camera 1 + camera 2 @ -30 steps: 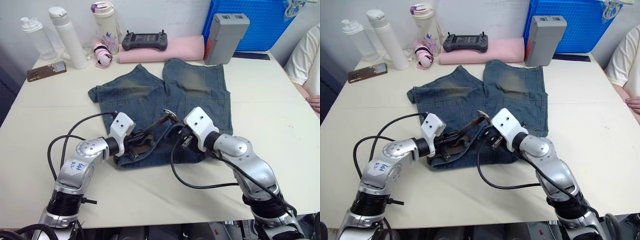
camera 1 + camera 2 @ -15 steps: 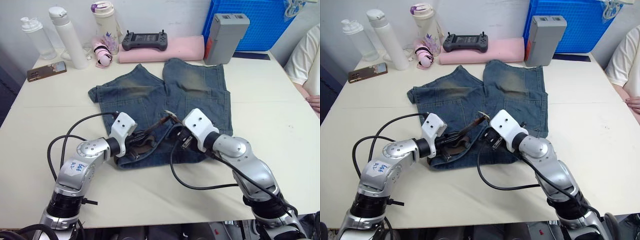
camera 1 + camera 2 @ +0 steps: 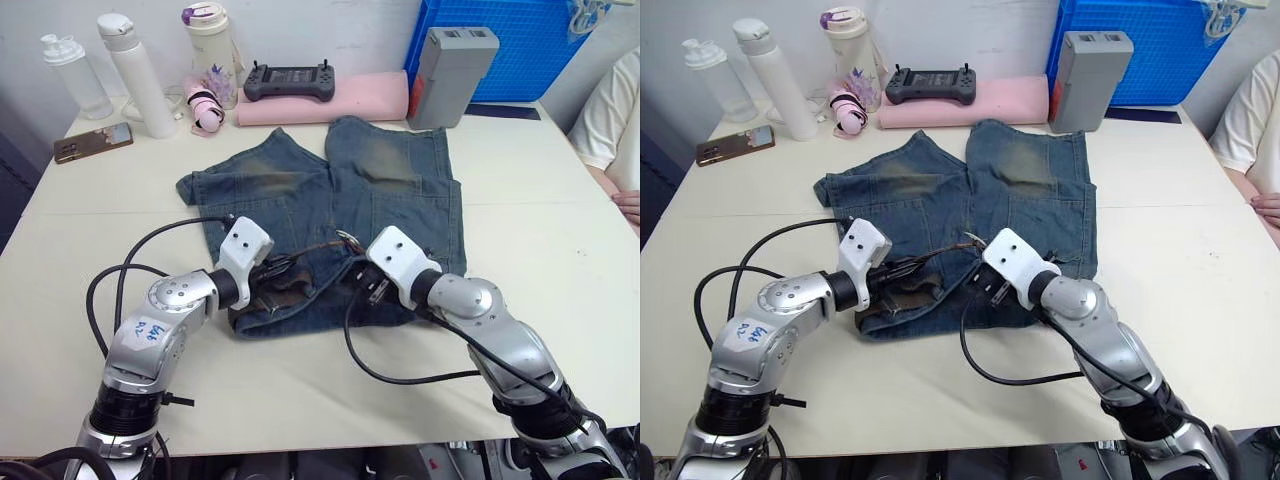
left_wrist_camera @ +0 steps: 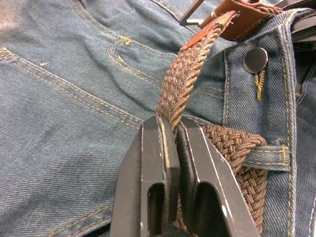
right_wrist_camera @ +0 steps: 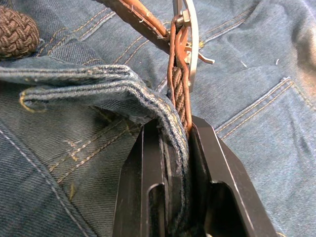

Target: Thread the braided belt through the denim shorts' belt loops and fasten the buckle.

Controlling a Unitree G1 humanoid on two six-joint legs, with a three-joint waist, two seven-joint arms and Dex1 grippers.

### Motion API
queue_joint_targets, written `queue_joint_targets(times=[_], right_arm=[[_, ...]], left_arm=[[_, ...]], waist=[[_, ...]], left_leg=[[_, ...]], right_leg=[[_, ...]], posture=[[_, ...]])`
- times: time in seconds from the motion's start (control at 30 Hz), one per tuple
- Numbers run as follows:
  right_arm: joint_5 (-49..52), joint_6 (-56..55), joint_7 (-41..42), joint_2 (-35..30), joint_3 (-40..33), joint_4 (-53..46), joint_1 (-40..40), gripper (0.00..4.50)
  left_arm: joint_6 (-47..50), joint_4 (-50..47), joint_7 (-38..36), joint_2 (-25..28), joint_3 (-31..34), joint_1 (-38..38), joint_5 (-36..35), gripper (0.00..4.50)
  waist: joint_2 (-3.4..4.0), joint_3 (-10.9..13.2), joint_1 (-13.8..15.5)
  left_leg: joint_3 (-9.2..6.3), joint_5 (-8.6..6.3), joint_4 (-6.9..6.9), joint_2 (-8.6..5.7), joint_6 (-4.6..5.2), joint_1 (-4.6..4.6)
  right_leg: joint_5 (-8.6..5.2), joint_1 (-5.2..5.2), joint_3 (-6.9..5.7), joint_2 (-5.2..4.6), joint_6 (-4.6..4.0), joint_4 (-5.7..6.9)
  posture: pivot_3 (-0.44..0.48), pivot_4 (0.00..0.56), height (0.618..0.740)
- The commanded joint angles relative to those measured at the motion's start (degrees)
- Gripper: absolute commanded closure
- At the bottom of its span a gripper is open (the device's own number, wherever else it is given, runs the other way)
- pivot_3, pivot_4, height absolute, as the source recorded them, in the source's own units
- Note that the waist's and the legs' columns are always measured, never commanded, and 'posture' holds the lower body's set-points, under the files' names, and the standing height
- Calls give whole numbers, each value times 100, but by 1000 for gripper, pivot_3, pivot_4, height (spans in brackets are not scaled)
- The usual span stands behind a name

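Note:
The denim shorts lie flat on the table with the waistband nearest me. The braided belt runs along the waistband and passes under a belt loop beside the metal button. My left gripper is shut on the brown woven strap, seen between its fingers. My right gripper is shut on the belt just behind the silver buckle, with a fold of the denim waistband caught alongside it. The buckle stands up over the middle of the shorts.
At the back of the table stand bottles, a phone, a controller on a pink pad, a grey box and a blue crate. A person's arm is at the right edge.
The stretch of belt between the grippers has dropped lower and flatter. The buckle and right gripper have sunk slightly toward the shorts. The left gripper rose a little.

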Motion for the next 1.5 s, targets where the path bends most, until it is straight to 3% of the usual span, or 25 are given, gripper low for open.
queue_joint_targets(times=[0.03, 0.23, 0.4, 0.83, 1.5], right_arm=[[-12, 26, -53, 41, -43, -172, -23, 4480], [400, 341, -142, 535, -696, -287, -131, 4480], [419, 496, -170, 515, -830, -337, -227, 4480], [306, 419, -239, 299, -485, -337, -144, 4480], [238, 350, -106, 52, -48, -492, -258, 4480]], left_arm=[[-168, -128, -73, 56, -20, 74, -8, 4500], [-222, -98, -174, 159, -89, 457, 16, 4500], [-78, -85, -63, 104, 23, 439, -50, 4500], [380, -296, 272, -345, 254, 140, -360, 4500], [434, -250, 361, -496, 84, -53, -381, 4500]], waist=[[0, 0, 1], [0, 0, -10], [0, 0, 10], [0, 0, 3], [0, 0, 0]], left_leg=[[0, 0, 0, 0, 0, 0], [0, 0, -1, 2, 0, 1], [-1, 0, 1, 0, 0, 1], [-1, 0, 0, 0, 0, 0], [-1, 0, -1, 0, 0, 0]], right_leg=[[0, 0, 0, 0, 0, 0], [0, 0, 0, 0, 0, -1], [0, 0, 4, 0, 0, 0], [0, -1, 2, 0, 0, 0], [0, -1, 3, 0, 0, 0]], posture=[[0, 150, 714], [0, 150, 714], [0, 150, 714], [0, 150, 714], [0, 150, 714]])
